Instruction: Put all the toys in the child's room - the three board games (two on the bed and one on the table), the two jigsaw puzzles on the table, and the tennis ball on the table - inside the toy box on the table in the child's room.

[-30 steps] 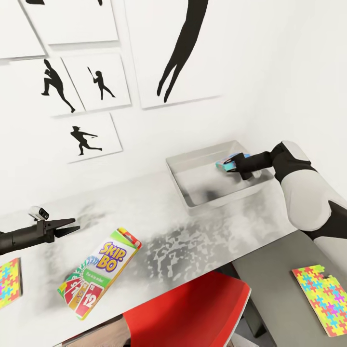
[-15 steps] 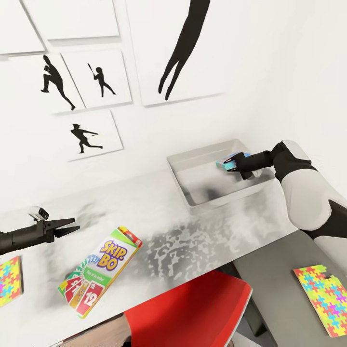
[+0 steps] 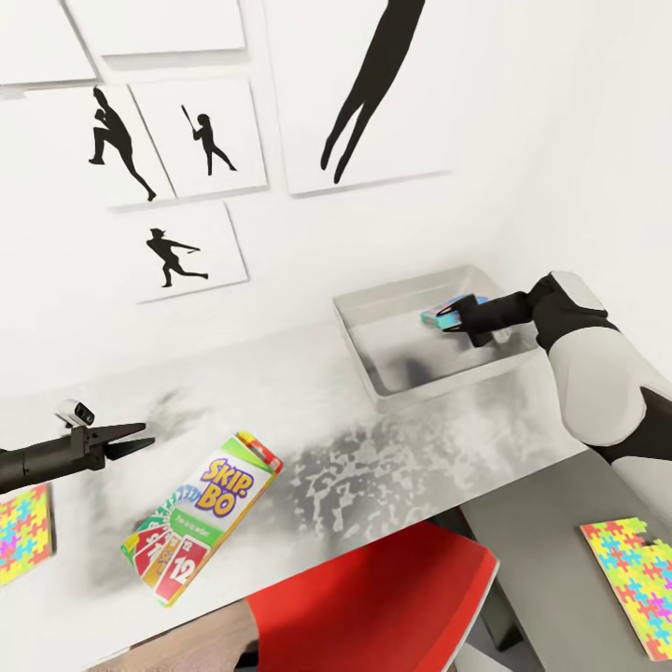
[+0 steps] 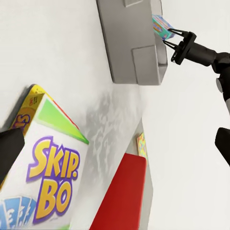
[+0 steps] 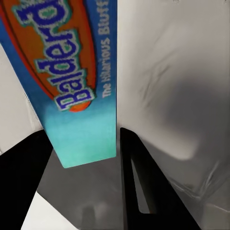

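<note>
Toy box [image 3: 392, 308] under claw-held blue game [image 3: 446, 315]

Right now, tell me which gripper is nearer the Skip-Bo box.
Left. The left gripper hovers just beside the Skip-Bo box on the table; the right gripper is far off over the toy box, holding the blue board game.

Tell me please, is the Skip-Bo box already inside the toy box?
No, the Skip-Bo box lies on the pale table, apart from the toy box.

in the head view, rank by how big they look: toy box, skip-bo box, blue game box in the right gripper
1. toy box
2. Skip-Bo box, though it lies nearer the camera
3. blue game box, partly hidden by the right gripper
</note>
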You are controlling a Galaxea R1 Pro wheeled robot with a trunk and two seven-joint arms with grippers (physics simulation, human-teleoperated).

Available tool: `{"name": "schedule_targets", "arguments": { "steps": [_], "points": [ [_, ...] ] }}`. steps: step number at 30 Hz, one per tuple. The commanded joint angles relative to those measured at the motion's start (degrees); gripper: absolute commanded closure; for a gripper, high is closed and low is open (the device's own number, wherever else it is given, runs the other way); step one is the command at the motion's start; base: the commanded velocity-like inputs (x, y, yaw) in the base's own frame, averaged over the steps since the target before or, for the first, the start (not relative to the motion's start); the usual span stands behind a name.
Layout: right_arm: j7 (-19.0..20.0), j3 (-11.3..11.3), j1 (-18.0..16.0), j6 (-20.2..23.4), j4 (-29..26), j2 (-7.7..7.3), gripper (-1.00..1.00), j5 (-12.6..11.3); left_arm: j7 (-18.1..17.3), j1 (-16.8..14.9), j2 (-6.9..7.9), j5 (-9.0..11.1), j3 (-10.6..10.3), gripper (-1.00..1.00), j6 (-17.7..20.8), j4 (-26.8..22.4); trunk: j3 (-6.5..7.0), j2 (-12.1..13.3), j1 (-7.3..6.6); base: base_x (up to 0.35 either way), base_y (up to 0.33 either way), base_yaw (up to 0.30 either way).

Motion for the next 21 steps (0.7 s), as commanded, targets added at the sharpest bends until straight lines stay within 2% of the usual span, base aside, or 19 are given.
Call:
{"name": "schedule_targets", "arguments": {
  "steps": [1,10,16,21],
  "points": [
    [-0.6,-0.3,0.0,0.1,-0.1,-0.06,1.0,-0.6,-0.2,0.0,0.02,0.0,0.0,-1.0,0.6,0.0,-0.18,-0.1,0.03,0.0,0.0,0.093],
    [-0.6,-0.3,-0.1,0.0,-0.1,-0.85,1.0,-0.5,-0.2,0.0,-0.03,0.0,0.0,-1.0,0.6,0.0,-0.54,-0.1,0.03,0.0,0.0,0.043],
    [-0.6,-0.3,-0.2,-0.1,-0.1,-2.16,1.0,-0.5,-0.2,0.0,0.01,0.0,0.0,-1.0,0.6,0.0,-0.55,-0.1,0.03,0.0,0.0,0.003],
    [-0.6,-0.3,-0.1,-0.1,-0.1,-2.63,1.0,-0.5,-0.2,0.0,-0.05,0.0,0.0,-1.0,0.6,0.0,-0.55,-0.1,0.03,0.0,0.0,0.0]
  ]
}}
